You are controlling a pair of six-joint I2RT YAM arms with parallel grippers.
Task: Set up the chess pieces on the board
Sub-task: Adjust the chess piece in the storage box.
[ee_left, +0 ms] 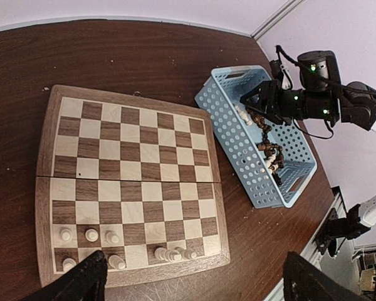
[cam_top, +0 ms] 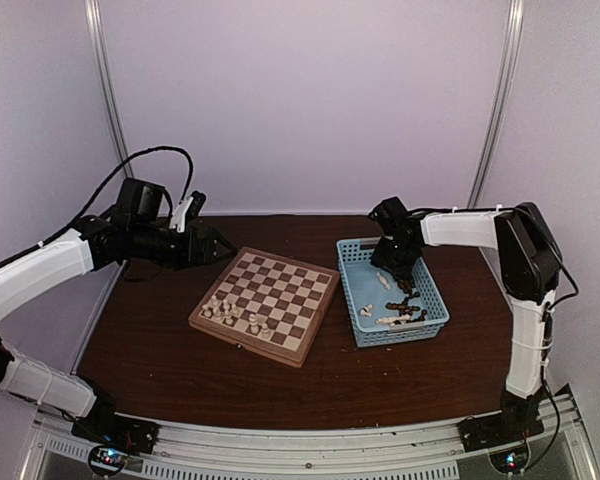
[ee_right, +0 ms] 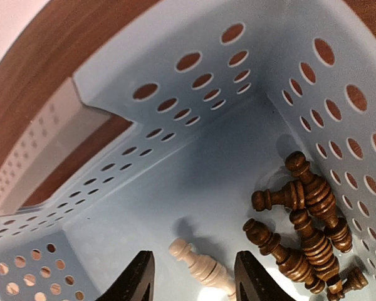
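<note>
The board (cam_top: 280,285) lies left of the table's middle, with several cream-white chess pieces (cam_top: 230,312) standing on the squares along its near-left side. In the left wrist view these pieces (ee_left: 91,236) stand on the lower rows of the board (ee_left: 44,188). My left gripper (cam_top: 220,245) hovers open behind the board's left corner, holding nothing (ee_left: 194,279). My right gripper (cam_top: 393,268) reaches down into the light-blue basket (cam_top: 355,300). Its jaws (ee_right: 194,276) stand open on either side of a white piece (ee_right: 203,266) lying on the basket floor, not touching it. Dark brown pieces (ee_right: 301,232) lie heaped just to the right.
The basket (ee_left: 238,135) stands right of the board, a narrow strip of brown table (cam_top: 180,370) between them. More white and dark pieces (cam_top: 400,315) lie at its near end. Lilac walls close the back and sides.
</note>
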